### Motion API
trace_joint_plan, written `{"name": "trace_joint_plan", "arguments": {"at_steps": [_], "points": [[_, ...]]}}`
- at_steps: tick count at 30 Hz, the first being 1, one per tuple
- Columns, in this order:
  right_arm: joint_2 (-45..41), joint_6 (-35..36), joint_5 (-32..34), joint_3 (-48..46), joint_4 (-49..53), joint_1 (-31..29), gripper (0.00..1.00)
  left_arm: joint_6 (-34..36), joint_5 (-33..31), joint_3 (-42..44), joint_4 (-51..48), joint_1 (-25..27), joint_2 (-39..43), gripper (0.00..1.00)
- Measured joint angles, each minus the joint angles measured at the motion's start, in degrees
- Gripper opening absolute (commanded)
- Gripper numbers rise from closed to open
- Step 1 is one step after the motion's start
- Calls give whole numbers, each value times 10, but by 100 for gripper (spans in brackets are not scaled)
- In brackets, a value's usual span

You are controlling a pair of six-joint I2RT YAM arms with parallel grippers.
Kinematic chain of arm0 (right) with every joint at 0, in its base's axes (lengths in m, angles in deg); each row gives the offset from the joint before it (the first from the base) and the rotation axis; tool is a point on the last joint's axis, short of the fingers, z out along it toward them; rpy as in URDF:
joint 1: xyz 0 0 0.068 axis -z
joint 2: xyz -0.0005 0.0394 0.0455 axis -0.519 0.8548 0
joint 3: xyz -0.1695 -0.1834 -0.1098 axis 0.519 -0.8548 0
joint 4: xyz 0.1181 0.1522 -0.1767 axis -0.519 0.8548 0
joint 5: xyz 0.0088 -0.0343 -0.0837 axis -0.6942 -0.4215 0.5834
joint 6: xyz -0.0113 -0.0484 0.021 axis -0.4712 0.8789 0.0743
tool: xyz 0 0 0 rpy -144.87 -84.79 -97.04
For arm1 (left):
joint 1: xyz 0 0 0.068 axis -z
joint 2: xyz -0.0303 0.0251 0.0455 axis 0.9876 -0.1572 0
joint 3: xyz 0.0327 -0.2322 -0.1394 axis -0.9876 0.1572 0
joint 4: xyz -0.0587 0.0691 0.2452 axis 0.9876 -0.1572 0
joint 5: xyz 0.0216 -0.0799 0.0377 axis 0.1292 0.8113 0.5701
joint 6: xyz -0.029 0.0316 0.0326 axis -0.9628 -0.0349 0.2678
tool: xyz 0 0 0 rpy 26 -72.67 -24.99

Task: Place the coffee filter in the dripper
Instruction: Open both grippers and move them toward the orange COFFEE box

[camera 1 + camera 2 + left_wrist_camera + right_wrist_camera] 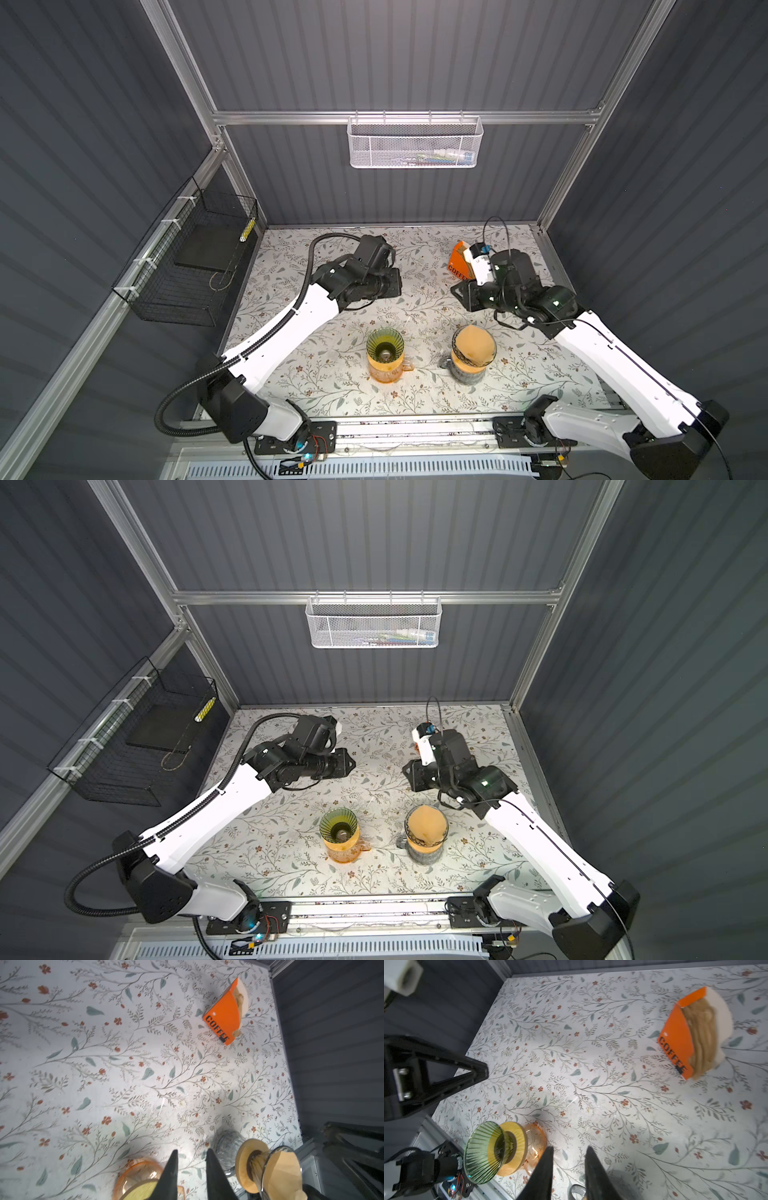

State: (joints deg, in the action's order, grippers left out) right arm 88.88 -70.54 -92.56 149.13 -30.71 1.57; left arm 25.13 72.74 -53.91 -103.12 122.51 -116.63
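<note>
A brown paper coffee filter [473, 344] [284, 1169] sits inside the clear glass dripper [473, 353] [427, 829] on a wooden ring over a grey mug [467, 375]. To its left a green ribbed dripper [384, 347] [481, 1153] stands with no filter in it on an orange glass mug [384, 371]. An orange COFFEE holder [457, 262] [222, 1014] [675, 1039] with more filters stands at the back right. My left gripper [395, 282] [192, 1150] and right gripper [459, 291] [569, 1147] hover behind the drippers, both open and holding nothing.
A white mesh basket [415, 141] hangs on the back rail. A black wire basket [187, 257] is fixed to the left wall. The flowered tabletop [332, 399] ends at a metal rail [415, 428] in front.
</note>
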Motion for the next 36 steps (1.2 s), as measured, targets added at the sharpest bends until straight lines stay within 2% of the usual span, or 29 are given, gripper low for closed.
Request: {"name": "trace_joint_plan", "arguments": {"at_steps": [7, 12, 17, 22, 31, 36], "points": [[30, 36, -56, -12, -5, 143, 28, 6, 31, -50, 48, -12, -72, 25], [79, 59, -69, -12, -17, 193, 26, 6, 70, -48, 85, -38, -91, 25], [137, 78, -69, -8, -23, 216, 25, -9, 123, -31, 142, -85, -106, 24], [186, 100, -42, 10, -21, 224, 24, -21, 176, -16, 184, -123, -131, 24], [253, 111, -29, 51, -28, 245, 18, -22, 231, -16, 217, -152, -160, 24], [304, 110, -29, 75, -33, 250, 18, -23, 245, -8, 236, -166, -160, 24]]}}
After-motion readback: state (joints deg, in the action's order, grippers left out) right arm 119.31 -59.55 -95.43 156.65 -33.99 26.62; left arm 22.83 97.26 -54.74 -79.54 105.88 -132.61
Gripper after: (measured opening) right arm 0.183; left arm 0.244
